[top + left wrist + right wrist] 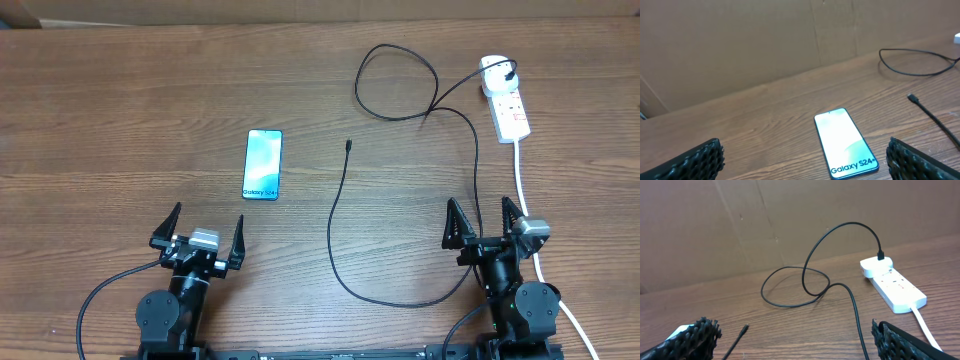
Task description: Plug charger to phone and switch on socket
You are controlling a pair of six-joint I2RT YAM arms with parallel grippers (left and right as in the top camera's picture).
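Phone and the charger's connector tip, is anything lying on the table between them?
Nothing. The overhead view shows only bare wooden table between the phone and the charger's connector tip.

Both arms held above the table, jaws wide.
I see my left gripper [206, 218] and right gripper [479, 204] side by side and well apart, each pointing straight ahead, spread fully and gripping nothing; ribbed black pads [696, 160] frame each wrist view's lower corners.
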